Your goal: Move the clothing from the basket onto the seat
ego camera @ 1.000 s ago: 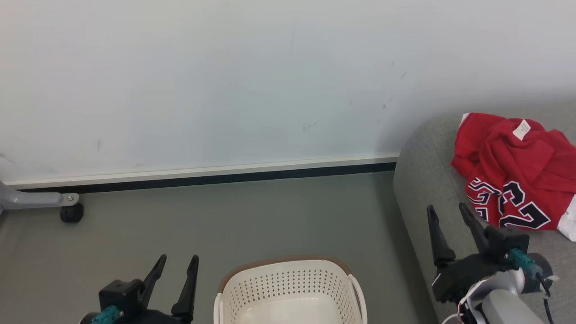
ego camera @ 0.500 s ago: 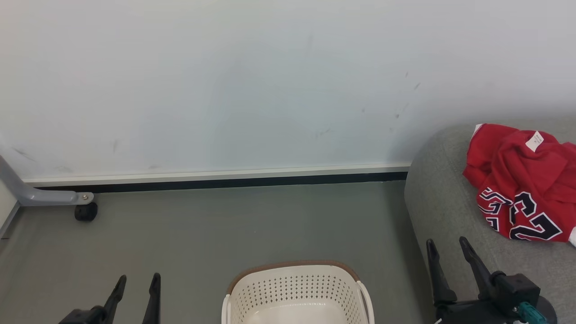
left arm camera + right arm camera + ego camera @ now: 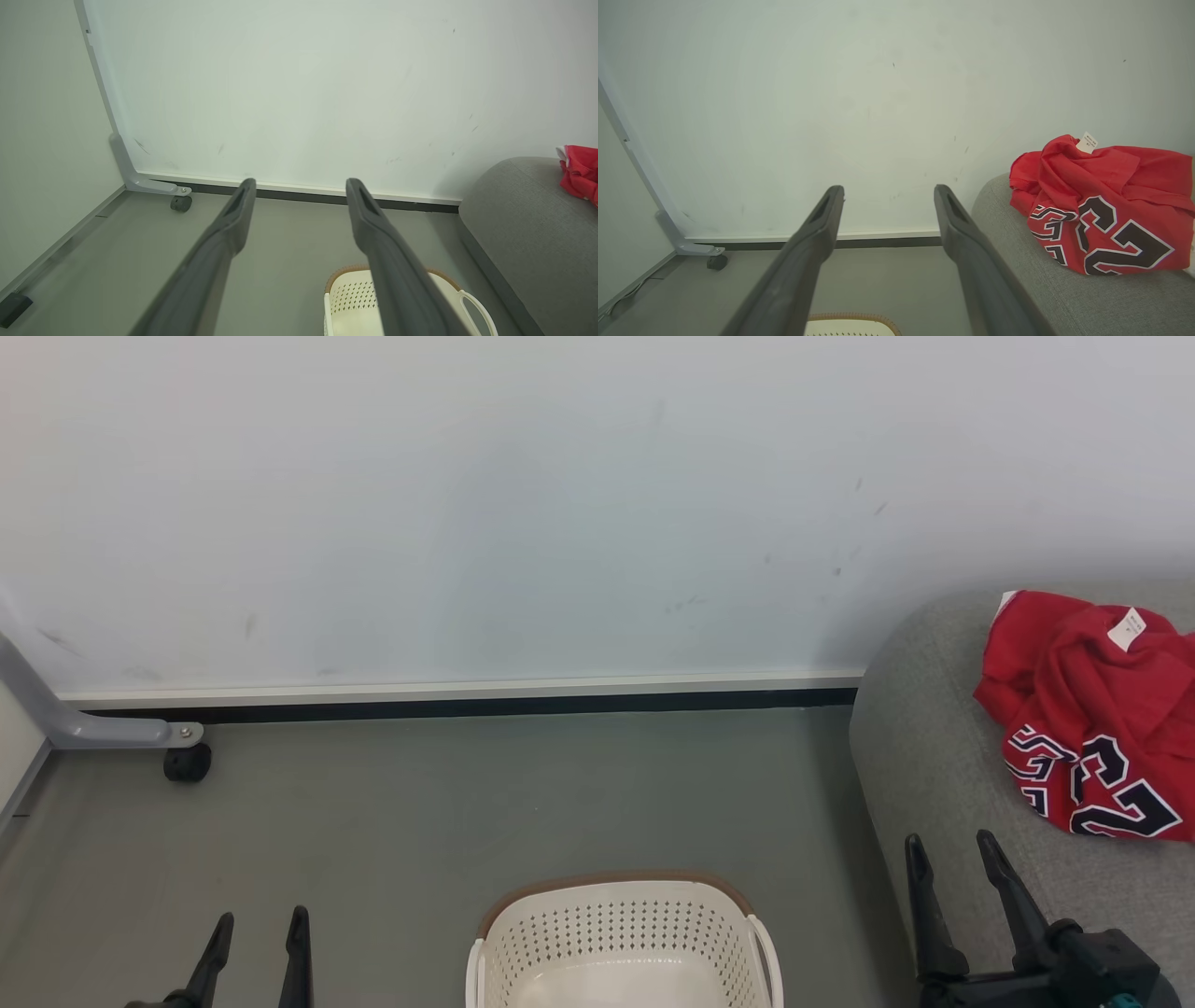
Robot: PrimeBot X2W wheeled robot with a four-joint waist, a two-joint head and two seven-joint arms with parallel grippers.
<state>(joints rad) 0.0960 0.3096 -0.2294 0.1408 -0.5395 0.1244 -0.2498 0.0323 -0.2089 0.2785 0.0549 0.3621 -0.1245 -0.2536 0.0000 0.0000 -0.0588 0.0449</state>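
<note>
I have the basket [image 3: 616,933] on the grey floor [image 3: 513,793] at bottom centre. My left gripper [image 3: 261,919] is low to its left and my right gripper [image 3: 948,845] is against the seat's [image 3: 934,765] near edge, both with fingers spread apart. The clothing [image 3: 1092,728] lies crumpled on the seat, numerals showing, apart from the right gripper.

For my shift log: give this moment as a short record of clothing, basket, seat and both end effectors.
basket: cream-white perforated plastic, brown rim, on the grey floor; visible part empty
seat: large grey woven-fabric cushion, right of the basket
clothing: bright red crumpled heap, black white-edged numerals showing, lying on the seat
left end effector: open, empty
right end effector: open, empty
</note>
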